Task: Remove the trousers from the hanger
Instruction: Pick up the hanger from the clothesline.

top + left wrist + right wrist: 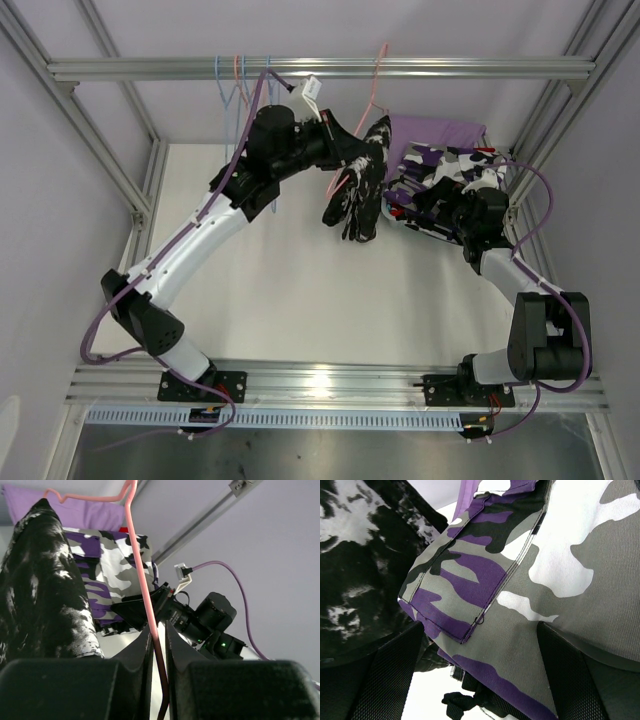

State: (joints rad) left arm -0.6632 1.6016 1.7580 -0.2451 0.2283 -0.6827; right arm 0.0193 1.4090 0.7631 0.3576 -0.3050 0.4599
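Observation:
The black trousers with white blotches (pixel 358 190) hang over a pink hanger (pixel 377 75), off the rail and held in the air. My left gripper (pixel 347 155) is shut on the hanger's wire (pixel 150 605), which runs between its closed fingers (pixel 142 652), with the black trousers (pixel 40 585) just to the left. The purple-white-black print trousers (pixel 450 165) lie on a pile at the back right, on the lilac pair (pixel 435 132). My right gripper (pixel 425 205) is open, and the print cloth (pixel 530 580) lies between its spread fingers (pixel 390 680). A red edge (pixel 392 207) shows under the pile. The teal pair is out of view.
Several empty wire hangers (pixel 240 85) hang from the metal rail (pixel 150 68) at the back left. Frame posts stand at both back corners (pixel 145 190). The right arm's wrist and purple cable (pixel 215 620) are close behind the pink hanger.

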